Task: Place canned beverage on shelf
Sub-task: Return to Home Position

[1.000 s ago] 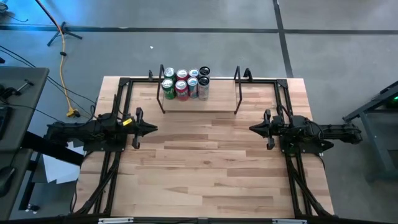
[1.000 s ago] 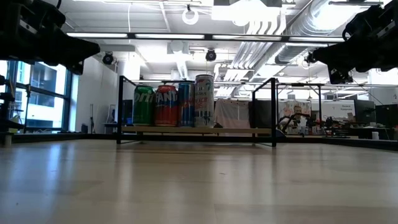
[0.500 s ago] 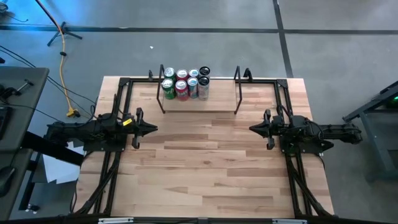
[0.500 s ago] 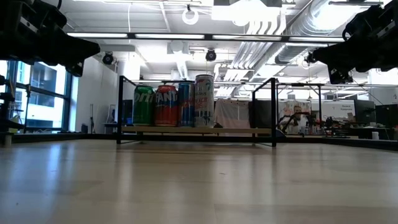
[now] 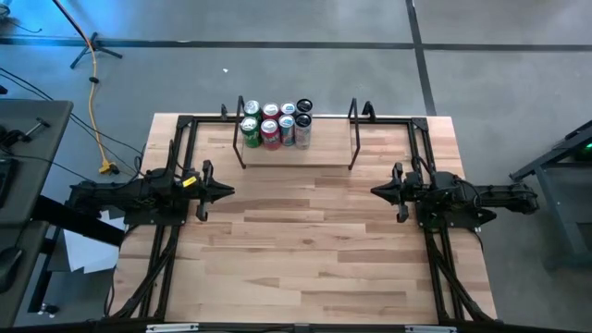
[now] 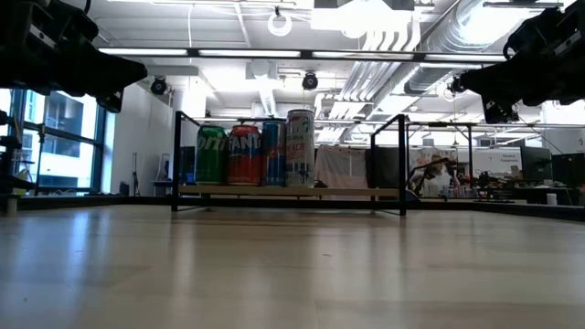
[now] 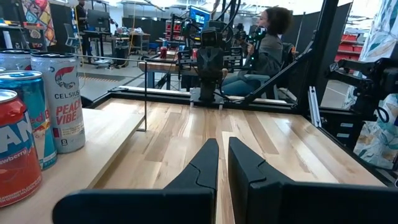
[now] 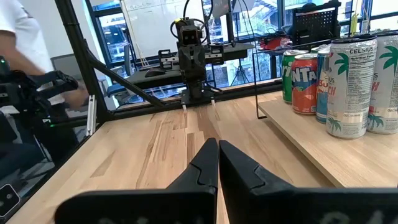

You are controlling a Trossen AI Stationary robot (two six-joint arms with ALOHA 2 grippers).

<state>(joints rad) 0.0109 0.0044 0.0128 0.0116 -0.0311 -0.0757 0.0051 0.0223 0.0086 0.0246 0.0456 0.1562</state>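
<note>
The shelf [image 5: 314, 154], a pale-wood board between two black wire uprights, stands at the table's far edge. Several cans [image 5: 275, 125] stand upright on its left half: in the low view a green can [image 6: 211, 155], a red one [image 6: 244, 155], a blue one [image 6: 273, 153] and a taller white can [image 6: 300, 148]. My left gripper [image 5: 227, 191] hovers shut at the table's left, pointing level toward the right. My right gripper [image 5: 375, 191] hovers shut at the table's right, facing it. Both wrist views show shut, empty fingers, the left gripper [image 7: 222, 142] and the right gripper [image 8: 217, 143].
The shelf's right half [image 8: 323, 146] is bare board. The wooden tabletop [image 5: 301, 240] lies between the two grippers. Black frame rails [image 5: 176, 148] run along the table's left and right sides. People [image 7: 267, 43] sit beyond the table's ends.
</note>
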